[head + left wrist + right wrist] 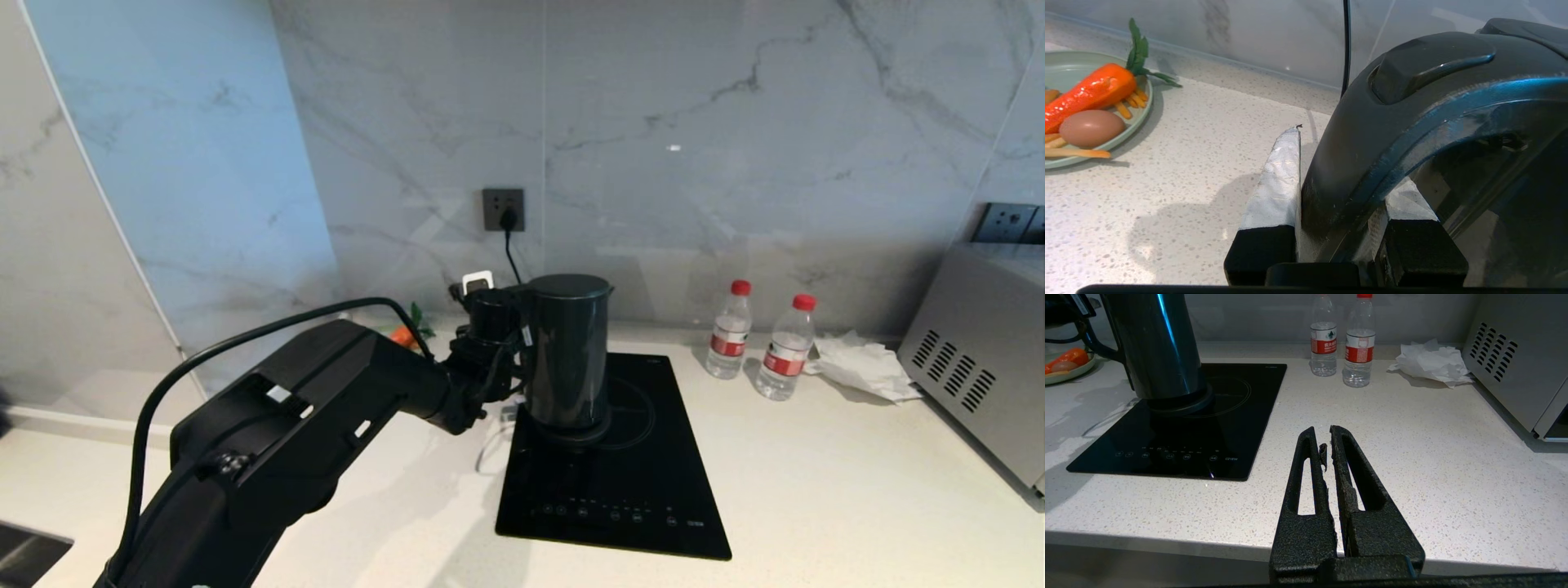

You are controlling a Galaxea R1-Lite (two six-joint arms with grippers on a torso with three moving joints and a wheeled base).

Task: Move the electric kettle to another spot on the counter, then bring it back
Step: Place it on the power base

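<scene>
The tall glossy black electric kettle [567,351] is held just above its dark round base disc [571,431] on the black glass cooktop [620,490], toward the back of the white speckled worktop [816,490]. The left wrist view shows the left gripper [1339,192] with its jaws clamped on the kettle's loop handle [1355,163], beside a green plate [1143,110] holding a carrot. The right gripper [1327,449], jaws pressed together and holding nothing, hangs over the worktop's front edge, well apart from the kettle
</scene>
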